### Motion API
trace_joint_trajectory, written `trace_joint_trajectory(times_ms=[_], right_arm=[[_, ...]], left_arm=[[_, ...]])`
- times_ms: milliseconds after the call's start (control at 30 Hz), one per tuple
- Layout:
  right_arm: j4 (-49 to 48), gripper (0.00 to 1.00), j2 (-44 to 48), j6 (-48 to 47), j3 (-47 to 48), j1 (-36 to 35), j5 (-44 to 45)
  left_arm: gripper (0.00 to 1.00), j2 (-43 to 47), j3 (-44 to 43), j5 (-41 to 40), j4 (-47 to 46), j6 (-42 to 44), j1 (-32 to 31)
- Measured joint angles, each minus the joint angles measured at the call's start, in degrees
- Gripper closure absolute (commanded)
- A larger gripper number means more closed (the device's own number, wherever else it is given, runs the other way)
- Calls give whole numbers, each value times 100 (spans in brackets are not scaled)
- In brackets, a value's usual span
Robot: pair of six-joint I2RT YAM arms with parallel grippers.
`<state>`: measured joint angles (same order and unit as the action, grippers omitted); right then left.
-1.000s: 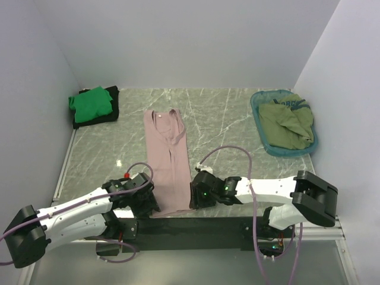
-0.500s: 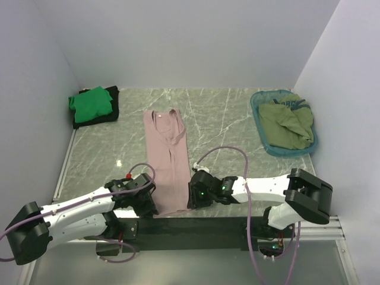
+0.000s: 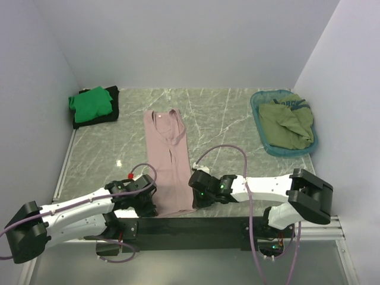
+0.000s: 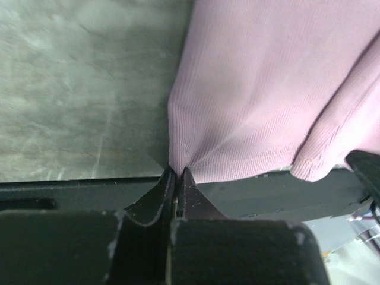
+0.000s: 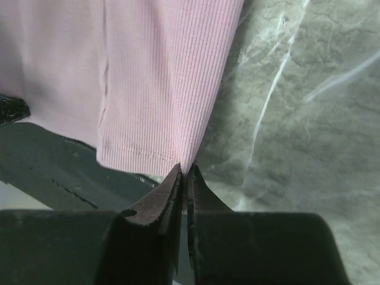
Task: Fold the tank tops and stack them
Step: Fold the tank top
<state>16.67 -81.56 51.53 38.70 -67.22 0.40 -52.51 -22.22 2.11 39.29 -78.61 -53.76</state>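
Note:
A dusty pink tank top (image 3: 168,159) lies lengthwise on the marble table, folded narrow, neckline at the far end. My left gripper (image 3: 152,207) is shut on its near left hem corner (image 4: 178,165). My right gripper (image 3: 194,191) is shut on the near right hem corner (image 5: 185,166). A folded bright green tank top (image 3: 90,102) sits on a black one (image 3: 110,114) at the far left. An olive green tank top (image 3: 287,123) lies in the basket.
The teal oval basket (image 3: 263,140) stands at the far right near the wall. A black rail (image 3: 202,225) runs along the table's near edge under both grippers. White walls close in the left, back and right sides.
Both grippers have closed on the hem corners of the pink tank top. The right gripper stayed in place; the left one barely moved.

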Motion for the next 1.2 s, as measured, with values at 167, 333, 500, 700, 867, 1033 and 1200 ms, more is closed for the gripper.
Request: trace_joint_trajectory(times_ms=[167, 333, 500, 700, 867, 1033, 1200], right_arm=[[444, 100, 273, -66, 192, -83, 22], [916, 100, 463, -199, 529, -76, 74], [1211, 100, 330, -535, 1139, 323, 98], [1384, 100, -315, -1152, 2181, 1268, 177], [1427, 100, -1270, -1620, 3285, 1786, 234], [1401, 100, -2111, -1869, 3967, 2124, 164], [1451, 100, -2719, -1963, 4413, 2441, 35]], left_arm=[[99, 98, -31, -46, 92, -85, -313], [99, 98, -525, -160, 424, -83, -267], [99, -149, -994, -195, 225, 448, 826], [99, -990, -1709, -188, -87, 1257, 2063], [99, -1650, -2330, -170, -573, 1781, 2861], [100, -2385, -2822, -131, -940, 2096, 3331], [99, -3021, -3200, -57, -1268, 2216, 3591]])
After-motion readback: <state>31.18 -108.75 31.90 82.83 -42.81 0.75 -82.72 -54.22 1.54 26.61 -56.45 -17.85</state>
